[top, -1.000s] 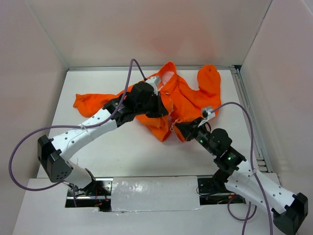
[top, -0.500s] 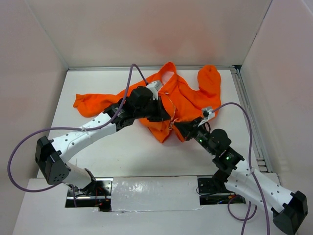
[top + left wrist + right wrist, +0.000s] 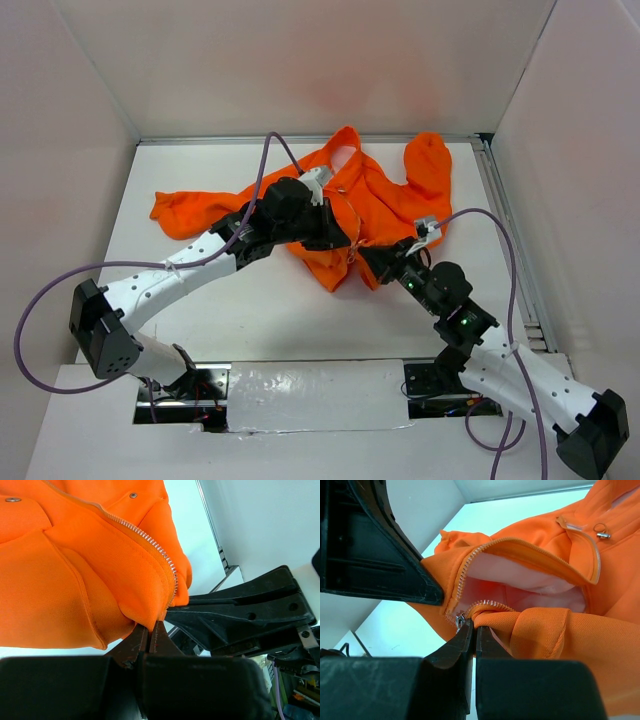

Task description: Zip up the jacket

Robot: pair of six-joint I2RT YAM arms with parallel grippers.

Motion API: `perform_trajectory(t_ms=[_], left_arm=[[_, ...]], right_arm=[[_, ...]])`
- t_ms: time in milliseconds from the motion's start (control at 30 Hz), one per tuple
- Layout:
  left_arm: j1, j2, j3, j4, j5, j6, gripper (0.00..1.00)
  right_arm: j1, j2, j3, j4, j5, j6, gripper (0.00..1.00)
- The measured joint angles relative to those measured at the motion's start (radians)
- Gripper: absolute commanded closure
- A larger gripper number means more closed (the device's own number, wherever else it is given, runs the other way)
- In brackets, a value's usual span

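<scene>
The orange jacket [image 3: 375, 200] lies crumpled at the back middle of the table, its front open and pale lining showing. My left gripper [image 3: 343, 238] is shut on the bottom corner of one front edge [image 3: 150, 615], right beside its silver zipper teeth [image 3: 150, 542]. My right gripper [image 3: 372, 258] is shut on the bottom of the other front edge [image 3: 485, 612], at the zipper teeth and next to the metal slider [image 3: 458, 620]. The two grippers nearly touch at the jacket's near hem. The pale lining [image 3: 520, 587] shows between the open edges.
White walls close in the table [image 3: 250, 310] on the left, back and right. A metal rail [image 3: 505, 240] runs along the right side. One sleeve [image 3: 195, 210] stretches left, the other sleeve [image 3: 425, 165] points to the back right. Purple cables loop over both arms.
My left gripper has moved slightly toward the near side of the table. Both grips have held.
</scene>
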Motion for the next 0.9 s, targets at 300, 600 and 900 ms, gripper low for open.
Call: perform_trajectory(t_ms=[300, 600, 900], left_arm=[[0.000, 0.000, 0.000, 0.000, 0.000, -0.006, 1.00], [0.000, 0.000, -0.001, 0.000, -0.012, -0.026, 1.00], [0.000, 0.000, -0.001, 0.000, -0.023, -0.025, 1.00]], right_arm=[[-0.008, -0.032, 0.000, 0.005, -0.008, 0.002, 1.00], [-0.008, -0.032, 0.000, 0.003, -0.012, 0.003, 1.00], [-0.008, -0.034, 0.000, -0.003, -0.026, 0.004, 1.00]])
